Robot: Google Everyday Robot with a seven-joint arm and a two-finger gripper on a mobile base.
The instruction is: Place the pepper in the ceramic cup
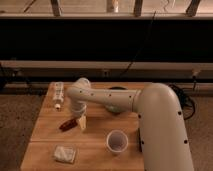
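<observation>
The pepper [67, 124] is small and dark red. It lies on the wooden table [95, 152] at the left of centre. My gripper [81, 122] hangs down from the white arm, right beside the pepper's right end and close to the tabletop. The ceramic cup [116, 141] is white with a pale purplish inside. It stands upright to the right of the gripper and nearer the table's front edge, apart from it.
A clear plastic bottle [58, 95] lies at the back left of the table. A pale wrapped packet [65, 153] lies at the front left. A green bowl [118, 90] shows partly behind my arm at the back. My big white arm covers the table's right side.
</observation>
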